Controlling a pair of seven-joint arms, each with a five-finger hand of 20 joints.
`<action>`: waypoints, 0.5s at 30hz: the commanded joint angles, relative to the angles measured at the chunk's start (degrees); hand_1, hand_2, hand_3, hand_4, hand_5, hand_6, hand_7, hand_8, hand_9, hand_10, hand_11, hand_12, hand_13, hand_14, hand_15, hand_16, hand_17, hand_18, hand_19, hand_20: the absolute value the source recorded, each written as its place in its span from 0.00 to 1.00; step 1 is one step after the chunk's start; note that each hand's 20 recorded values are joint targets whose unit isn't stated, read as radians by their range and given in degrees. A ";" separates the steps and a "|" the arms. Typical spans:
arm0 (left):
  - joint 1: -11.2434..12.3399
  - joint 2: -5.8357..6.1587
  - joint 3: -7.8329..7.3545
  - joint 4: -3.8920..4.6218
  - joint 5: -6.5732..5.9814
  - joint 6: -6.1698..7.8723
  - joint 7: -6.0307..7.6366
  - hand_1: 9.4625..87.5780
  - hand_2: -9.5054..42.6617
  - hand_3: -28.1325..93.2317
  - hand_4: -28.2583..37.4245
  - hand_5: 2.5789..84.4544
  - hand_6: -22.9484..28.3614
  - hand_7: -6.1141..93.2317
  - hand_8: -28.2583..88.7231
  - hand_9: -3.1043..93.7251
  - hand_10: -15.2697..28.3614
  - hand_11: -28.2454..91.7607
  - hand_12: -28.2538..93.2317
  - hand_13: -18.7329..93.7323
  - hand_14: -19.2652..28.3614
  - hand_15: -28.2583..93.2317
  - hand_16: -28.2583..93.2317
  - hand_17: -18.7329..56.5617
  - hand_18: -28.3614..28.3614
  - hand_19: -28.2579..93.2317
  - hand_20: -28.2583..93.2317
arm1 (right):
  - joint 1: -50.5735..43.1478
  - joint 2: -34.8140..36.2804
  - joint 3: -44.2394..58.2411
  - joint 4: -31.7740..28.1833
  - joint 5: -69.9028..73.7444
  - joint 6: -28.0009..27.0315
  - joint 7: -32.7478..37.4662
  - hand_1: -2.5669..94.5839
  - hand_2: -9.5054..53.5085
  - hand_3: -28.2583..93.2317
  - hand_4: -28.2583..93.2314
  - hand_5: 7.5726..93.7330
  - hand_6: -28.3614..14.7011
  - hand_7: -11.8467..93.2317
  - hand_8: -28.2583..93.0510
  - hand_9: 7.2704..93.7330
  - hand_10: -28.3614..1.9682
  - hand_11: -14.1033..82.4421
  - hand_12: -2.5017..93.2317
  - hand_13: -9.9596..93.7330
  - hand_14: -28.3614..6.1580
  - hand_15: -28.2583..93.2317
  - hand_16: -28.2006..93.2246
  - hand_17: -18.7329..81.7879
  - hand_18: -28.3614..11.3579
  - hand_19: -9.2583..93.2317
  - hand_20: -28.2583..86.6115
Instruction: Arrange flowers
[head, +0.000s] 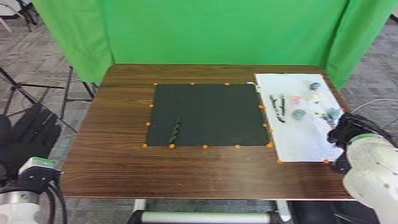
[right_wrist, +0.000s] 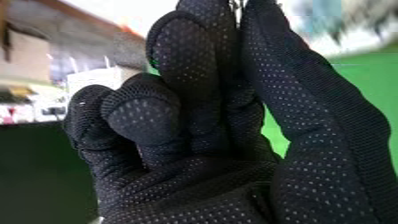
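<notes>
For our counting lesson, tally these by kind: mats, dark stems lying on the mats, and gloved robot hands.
Mats: 2 (black mat, white mat)
Dark stems: 3 (one stem on black, two stems on white)
Gloved robot hands: 2 (left hand, right hand)
Total: 7

Green curtain (head: 222, 35), brown wooden table (head: 115, 165), grey carpeted floor (head: 191, 207)
</notes>
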 joint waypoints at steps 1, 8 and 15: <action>1.23 -0.17 -0.79 -0.11 -0.05 -0.66 0.25 0.14 0.40 0.82 0.00 0.39 0.58 0.21 0.15 0.33 0.64 0.39 0.29 0.32 0.62 0.42 0.15 0.19 0.63 0.39 0.28 | -1.16 -1.84 0.05 -6.65 -5.64 4.51 -2.09 0.55 0.07 0.81 0.05 0.82 0.59 0.48 0.44 0.90 0.48 0.60 0.40 0.87 0.47 0.79 0.54 0.67 0.04 1.00 0.62; 1.28 0.00 -0.92 -0.02 -0.24 -0.48 0.27 0.14 0.40 0.82 0.00 0.39 0.58 0.21 0.15 0.33 0.63 0.39 0.29 0.32 0.62 0.42 0.15 0.19 0.63 0.39 0.28 | 9.70 -6.81 -10.38 -5.66 -6.14 9.80 -5.75 0.55 0.06 0.81 0.05 0.82 0.59 0.47 0.44 0.90 0.49 0.60 0.40 0.87 0.48 0.79 0.55 0.68 0.04 1.00 0.63; 0.43 0.20 -0.29 0.19 0.13 -0.47 -0.44 0.14 0.40 0.82 0.00 0.39 0.58 0.21 0.15 0.33 0.63 0.39 0.29 0.32 0.62 0.43 0.15 0.19 0.63 0.39 0.28 | 22.32 -12.59 -23.44 -2.03 -5.14 8.58 -7.78 0.55 0.06 0.81 0.05 0.82 0.59 0.47 0.44 0.90 0.50 0.61 0.40 0.87 0.48 0.79 0.55 0.68 0.05 1.00 0.63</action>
